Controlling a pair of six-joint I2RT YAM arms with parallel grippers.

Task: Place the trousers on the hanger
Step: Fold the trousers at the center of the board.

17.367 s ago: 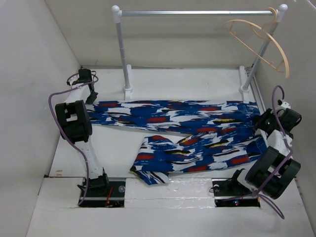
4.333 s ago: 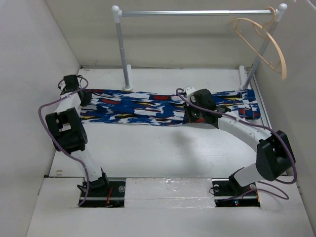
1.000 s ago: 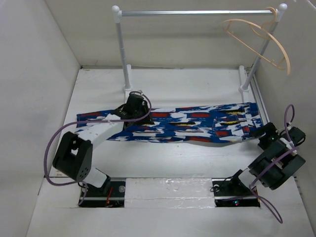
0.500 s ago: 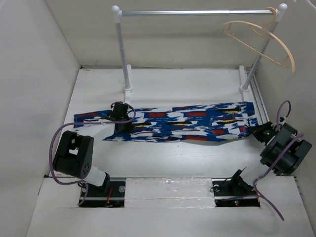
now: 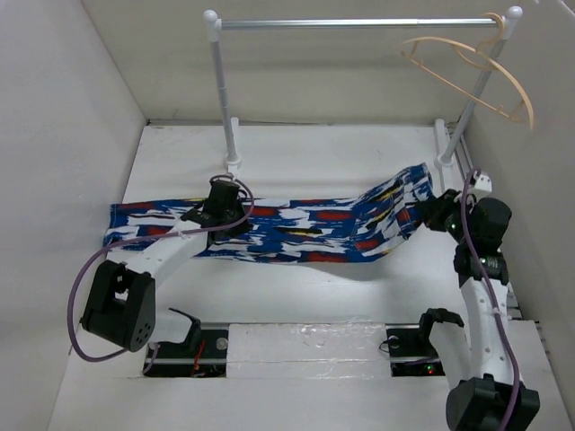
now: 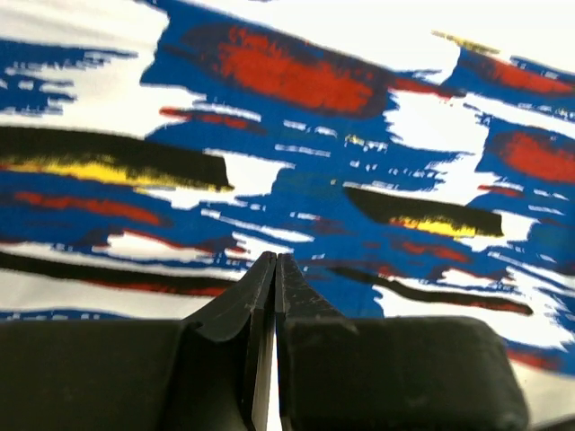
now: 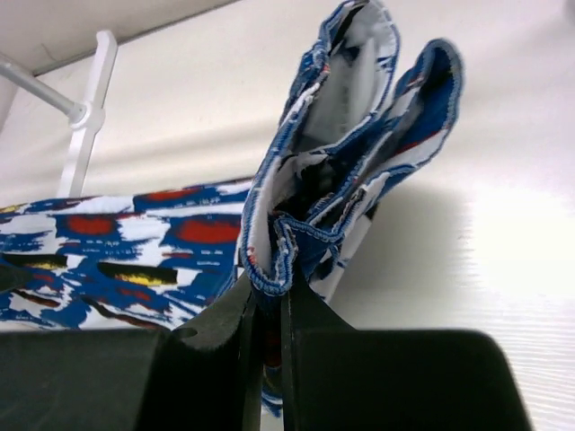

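The trousers (image 5: 296, 229), in a blue, white and red print, lie stretched left to right across the table. Their right end is raised off the surface, and my right gripper (image 5: 429, 208) is shut on it. In the right wrist view the folded hem edge of the trousers (image 7: 341, 180) stands up out of the shut gripper (image 7: 269, 301). My left gripper (image 5: 220, 214) is shut, its tips a little above the left part of the trousers (image 6: 296, 81). Nothing shows between its fingers (image 6: 260, 296). The light-tan hanger (image 5: 476, 76) hangs from the rail's right end, above and behind the right gripper.
A silver rail (image 5: 359, 23) on two white posts (image 5: 220, 99) spans the back of the table; the right post's foot (image 5: 443, 157) stands just behind the lifted cloth. White walls close in both sides. The left post (image 7: 85, 117) shows in the right wrist view.
The right gripper has closed on the trousers' right end and lifted it up and back towards the post. The left gripper has shut. The trousers have slid a little left.
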